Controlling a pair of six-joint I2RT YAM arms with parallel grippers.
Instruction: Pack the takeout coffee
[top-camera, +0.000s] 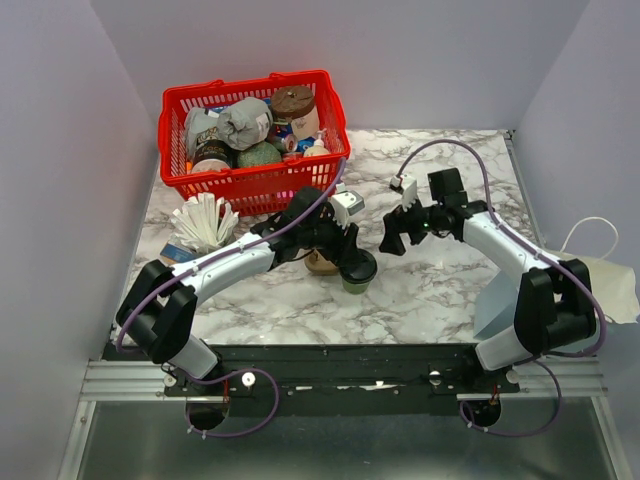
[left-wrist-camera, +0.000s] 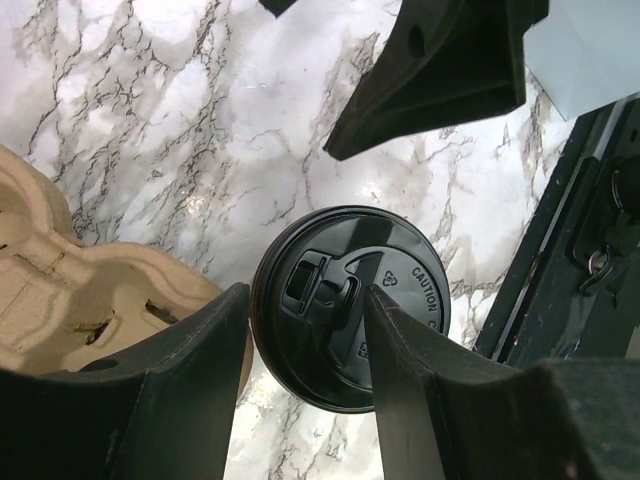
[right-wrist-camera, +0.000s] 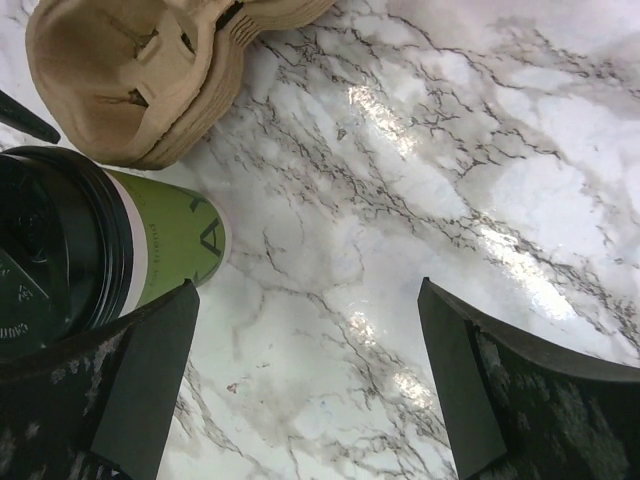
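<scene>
My left gripper (left-wrist-camera: 308, 290) hovers half-spread over the lidded cup (left-wrist-camera: 340, 320), gripping nothing; my right gripper (right-wrist-camera: 308, 285) gapes empty. Next, I reckon: clasp the cup, seat it in the carrier (left-wrist-camera: 60, 290).

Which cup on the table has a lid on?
The green paper cup, capped with a black lid; the stirrer cup is open-topped.

- Takeout coffee cup (right-wrist-camera: 170, 240): green paper wall, matt and smooth.
- Lid (left-wrist-camera: 350, 300) on the cup: black plastic, smooth with a soft sheen and raised lettering.
- Cup carrier (right-wrist-camera: 130, 70) just beside the cup: brown moulded pulp, rough and matt.
- Table (right-wrist-camera: 400, 150) under the cup: white, grey-veined marble look, polished, throwing glare.
- Basket (top-camera: 250, 185) behind the cup: red plastic lattice, slightly glossy.
</scene>
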